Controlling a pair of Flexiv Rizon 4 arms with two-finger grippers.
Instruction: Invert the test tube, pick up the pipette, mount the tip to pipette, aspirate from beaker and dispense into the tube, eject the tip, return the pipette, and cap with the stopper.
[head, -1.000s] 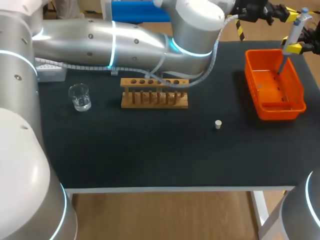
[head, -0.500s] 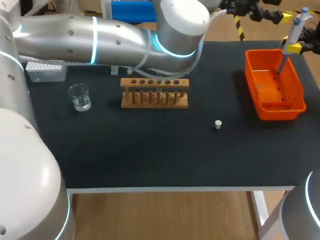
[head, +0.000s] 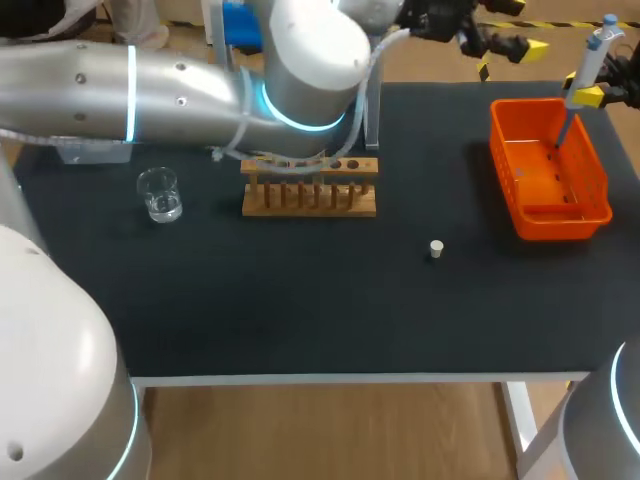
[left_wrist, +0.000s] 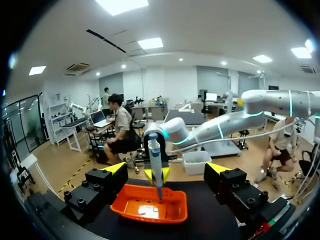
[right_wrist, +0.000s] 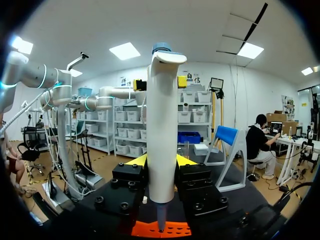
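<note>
My right gripper (right_wrist: 161, 162) is shut on the white, blue-topped pipette (right_wrist: 162, 125), holding it upright over the far end of the orange bin (head: 550, 215). In the head view the pipette (head: 588, 62) is at the back right. My left gripper (left_wrist: 167, 170) stands open, facing the pipette (left_wrist: 155, 160) from a short distance and touching nothing. From overhead the left gripper (head: 518, 32) is left of the bin, past the table's far edge. A wooden rack (head: 310, 187) has a clear tube (head: 371, 115) upright at its right end. The glass beaker (head: 160, 194) and a small stopper (head: 436, 249) sit on the black table.
My left arm (head: 200, 85) stretches across the back of the table above the rack and hides most of the pale tip box (head: 95, 152) at the back left. The orange bin (left_wrist: 150, 212) lies below both grippers.
My left gripper has opened and drawn back to the left, away from the pipette, and its arm has swung left. The right gripper and pipette have stayed put.
</note>
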